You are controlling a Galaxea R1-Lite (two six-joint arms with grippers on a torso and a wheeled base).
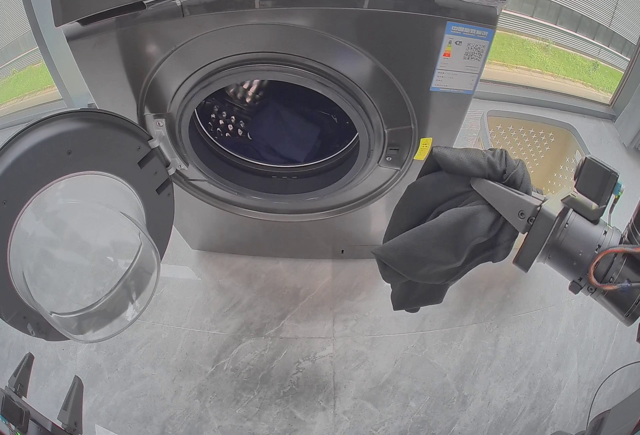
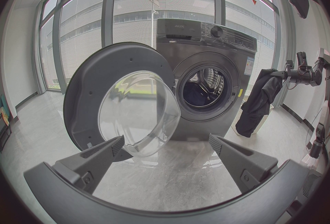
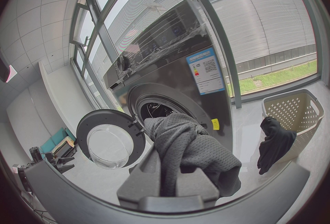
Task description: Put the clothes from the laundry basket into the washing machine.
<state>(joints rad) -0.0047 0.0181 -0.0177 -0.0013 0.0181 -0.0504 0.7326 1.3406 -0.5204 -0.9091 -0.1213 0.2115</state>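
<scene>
Dark garment (image 1: 447, 230): off the floor, bunched, hanging in front of the washing machine's (image 1: 280, 16) lower right front corner. Long axis runs roughly straight down from the pinch. The bulk and tail hang below and left of the fingers.

Right gripper (image 1: 487, 191): fingers pressed together on an upper fold of the garment. In the right wrist view the mesh cloth (image 3: 192, 152) spills over both fingers (image 3: 144, 180).

Key relation: the drum opening (image 1: 277, 126) lies left of the held garment and farther from me. The left wrist view shows the pinch at about the height of the port's upper half, while the tail (image 2: 249, 125) hangs lower than the port's lower rim. I judge the next move to be a sweep left and inward, high enough for the tail to clear the lip. Otherwise it may drag on the gasket or stay draped outside.

The door (image 1: 73, 223) stands swung wide to the left, so the approach from the right looks unobstructed. Some dark cloth (image 1: 287, 133) already lies in the drum.

Laundry basket (image 1: 533, 146): on the floor right of the machine, just behind the held garment. A second dark piece (image 3: 275, 144) shows at its near wall. It is draped on the rim.

Left gripper (image 1: 47, 390): low at near left, well away from the garment, fingers spread, nothing between them. The right arm is clearly the nearer one.
</scene>
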